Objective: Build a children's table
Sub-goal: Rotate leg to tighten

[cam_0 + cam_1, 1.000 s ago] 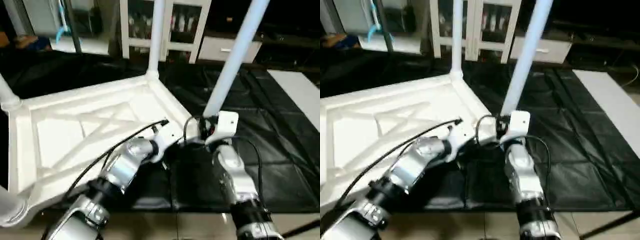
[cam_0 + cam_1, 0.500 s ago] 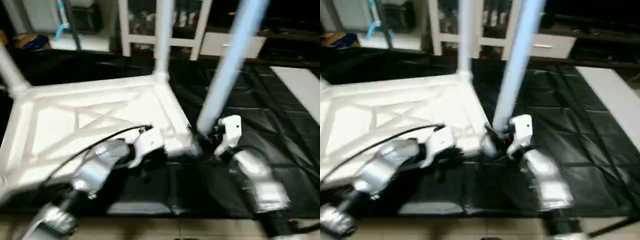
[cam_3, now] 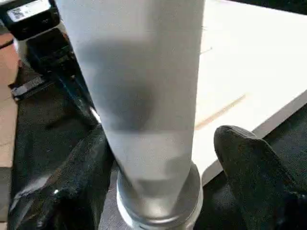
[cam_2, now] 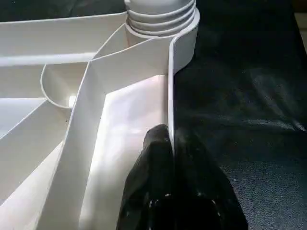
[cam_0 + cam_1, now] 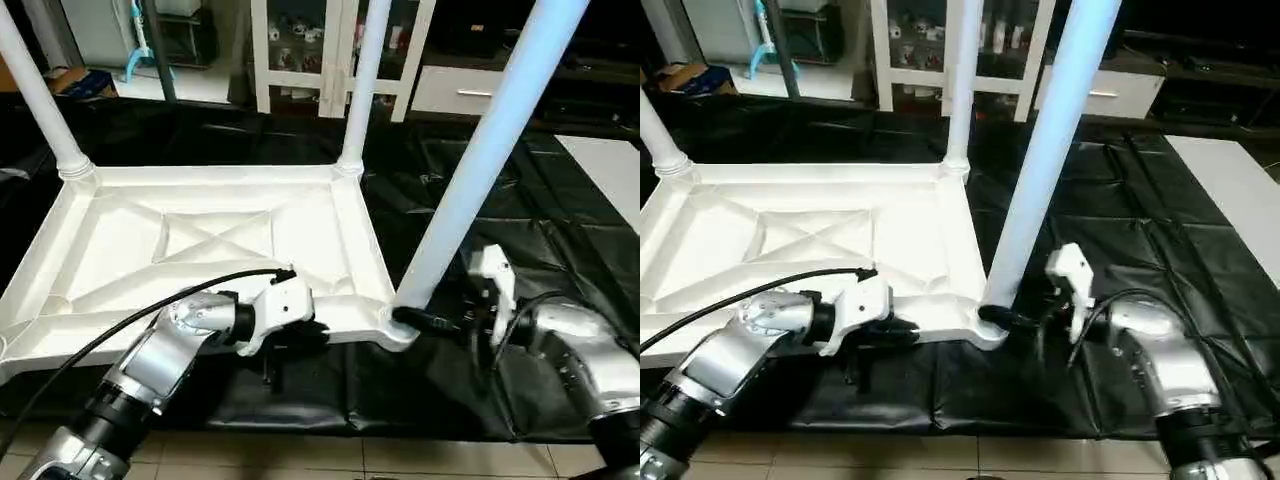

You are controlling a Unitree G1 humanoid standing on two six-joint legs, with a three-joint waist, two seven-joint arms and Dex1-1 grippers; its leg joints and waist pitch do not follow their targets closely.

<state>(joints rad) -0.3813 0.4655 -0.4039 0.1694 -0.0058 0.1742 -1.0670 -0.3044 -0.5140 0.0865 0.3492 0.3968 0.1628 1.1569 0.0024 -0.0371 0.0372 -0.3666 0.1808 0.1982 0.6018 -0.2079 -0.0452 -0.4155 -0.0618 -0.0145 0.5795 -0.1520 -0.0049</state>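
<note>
Tabletop [image 5: 200,240] lay upside down on the black surface [image 5: 560,200], X-ribs up, legs standing in three visible corner sockets. My left jaws [image 4: 171,143] were closed tight on the tabletop's near rim, one finger each side of the thin wall, just short of the corner socket. My right jaws [image 3: 158,172] stood wide apart around the base of the near-right leg [image 5: 480,170]; fingers [image 3: 249,163] flanked the tube without clearly pressing it.

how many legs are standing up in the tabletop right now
4: one leg at the far-left corner, one leg at the far-right corner, one leg at the near-right corner, one leg at the near-left corner. The near-left corner of the tabletop is out of frame.
</note>
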